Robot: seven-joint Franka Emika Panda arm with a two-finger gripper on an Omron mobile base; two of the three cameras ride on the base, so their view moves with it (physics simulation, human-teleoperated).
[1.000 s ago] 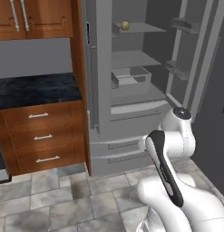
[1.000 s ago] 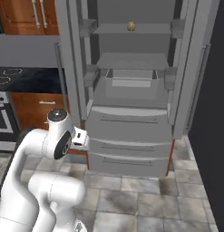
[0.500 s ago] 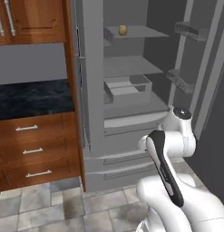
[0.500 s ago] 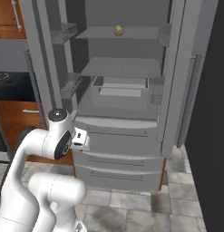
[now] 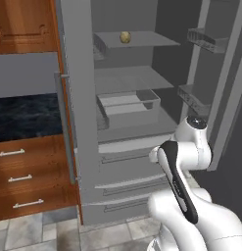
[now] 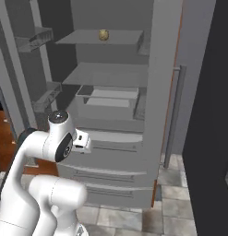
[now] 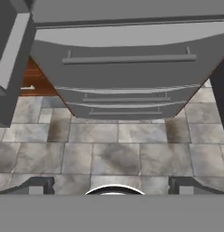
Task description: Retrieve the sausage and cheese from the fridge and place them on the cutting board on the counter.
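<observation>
Cheese (image 5: 125, 37) on the fridge (image 5: 83, 122) top shelf looks small, light, firm — pinch its sides; your gripper (image 7: 112, 185) is spread wide, empty.

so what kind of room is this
A kitchen, most likely: an open grey fridge with shelves and lower drawers, a black marble-look counter over wooden drawers, and a tiled floor.
</observation>
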